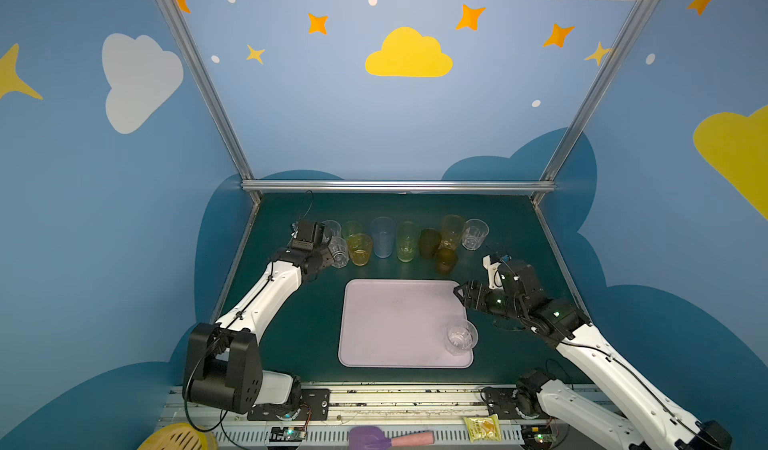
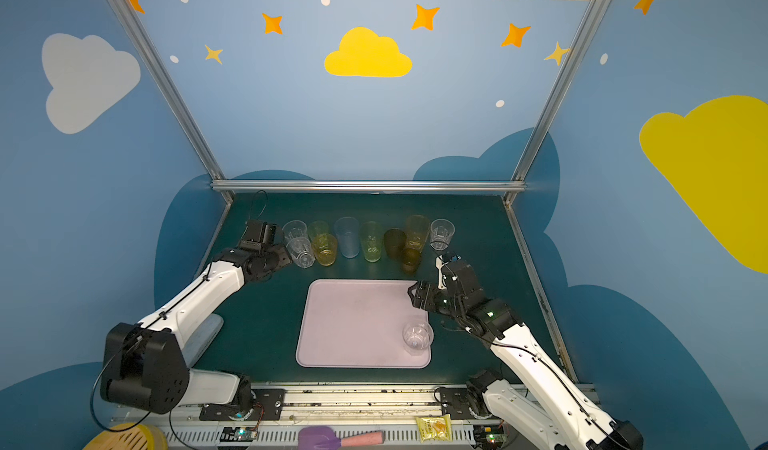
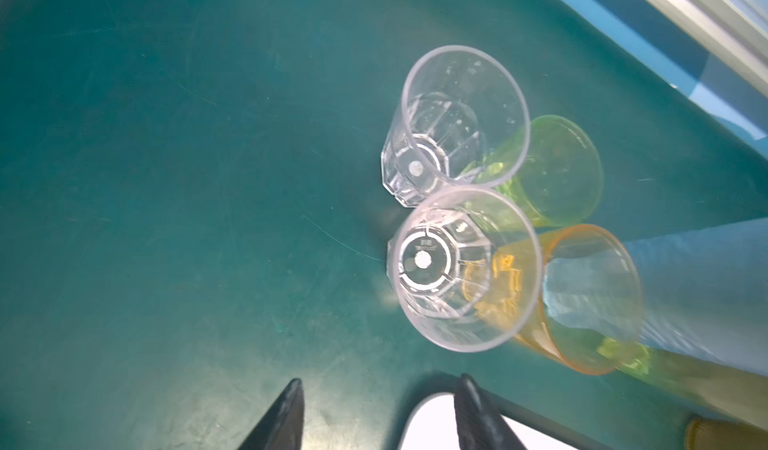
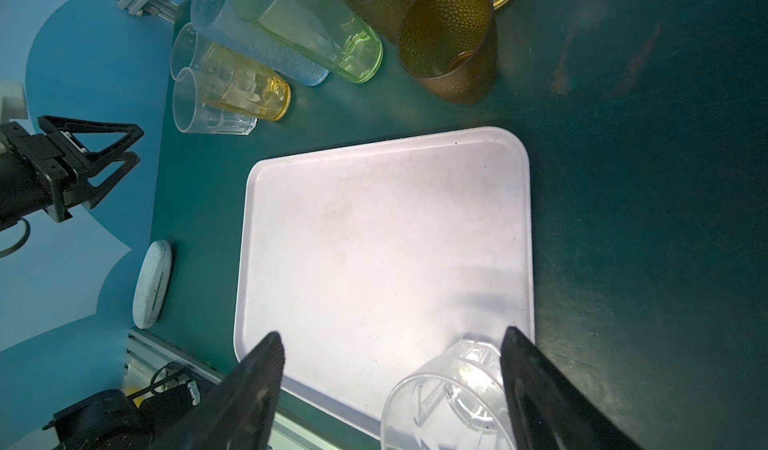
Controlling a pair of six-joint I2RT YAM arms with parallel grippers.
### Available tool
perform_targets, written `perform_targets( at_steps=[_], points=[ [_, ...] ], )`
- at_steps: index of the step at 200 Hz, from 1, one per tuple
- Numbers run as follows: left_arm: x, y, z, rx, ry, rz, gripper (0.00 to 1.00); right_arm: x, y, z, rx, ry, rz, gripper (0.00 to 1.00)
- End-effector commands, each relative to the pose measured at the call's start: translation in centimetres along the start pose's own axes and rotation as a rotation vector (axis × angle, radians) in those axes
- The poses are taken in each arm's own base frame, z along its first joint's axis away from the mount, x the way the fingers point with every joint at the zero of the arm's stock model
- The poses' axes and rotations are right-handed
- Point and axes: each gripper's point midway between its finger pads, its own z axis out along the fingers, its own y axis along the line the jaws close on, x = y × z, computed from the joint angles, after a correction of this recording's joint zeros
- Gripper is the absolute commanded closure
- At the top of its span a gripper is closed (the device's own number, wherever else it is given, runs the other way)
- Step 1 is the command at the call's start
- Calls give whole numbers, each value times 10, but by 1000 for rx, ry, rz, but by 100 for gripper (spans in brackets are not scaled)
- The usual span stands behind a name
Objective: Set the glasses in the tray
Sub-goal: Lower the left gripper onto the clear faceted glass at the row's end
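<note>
Clear glass [image 3: 463, 269] stands upright just right of the left gripper [image 3: 381, 379] (nearer arm), jaws spread, empty; right gripper [image 1: 460, 294] hangs spread above the tray [image 1: 386, 323].

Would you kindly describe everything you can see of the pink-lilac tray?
The tray is a flat, pale pink-lilac rectangle with rounded corners and a low rim, plastic-looking and faintly scuffed. It lies flat on the green table, nearer than the row of tumblers. One clear faceted tumbler stands upright in its near right corner.
</note>
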Motion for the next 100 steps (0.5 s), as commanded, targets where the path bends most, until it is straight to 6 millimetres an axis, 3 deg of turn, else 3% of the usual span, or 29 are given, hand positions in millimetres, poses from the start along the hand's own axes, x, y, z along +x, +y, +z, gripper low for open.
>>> perform_targets(
  at_steps=[1, 100],
  points=[
    [-10, 3, 2, -30, -19, 13, 52, 0, -1, 2, -4, -1, 8, 19],
    [-8, -3, 34, -55, 63, 29, 59, 1, -4, 8, 15, 15, 25, 19]
  ],
)
